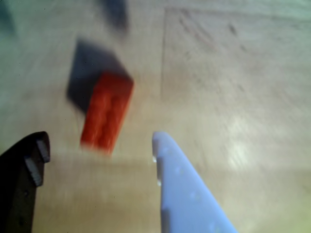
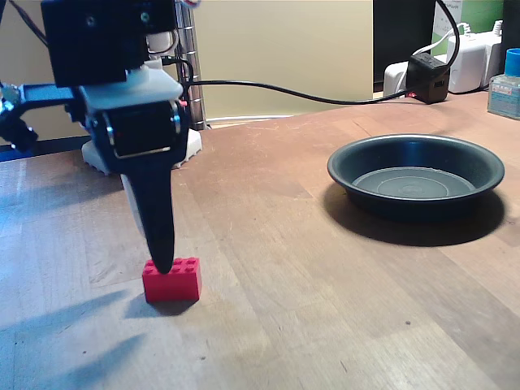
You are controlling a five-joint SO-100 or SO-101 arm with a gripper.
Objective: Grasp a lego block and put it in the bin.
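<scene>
The red lego block [image 1: 108, 109] lies flat on the wooden table, blurred in the wrist view, with its dark shadow behind it. My gripper [image 1: 100, 137] is open, a black finger [image 1: 29, 165] at the left and a pale finger [image 1: 182, 194] at the right, and the brick sits just beyond the gap between their tips. In the fixed view the gripper [image 2: 162, 264] points straight down, its black tip right at the top of the lego block [image 2: 172, 282]. The bin [image 2: 349, 171], a dark shallow round pan, stands to the right and holds nothing.
The arm's white base [image 2: 188, 145] stands behind the gripper. A black cable runs along the back to a black adapter [image 2: 428, 79] and white plugs. A blue-capped bottle [image 2: 505, 85] stands at the far right edge. Bare wood lies between brick and pan.
</scene>
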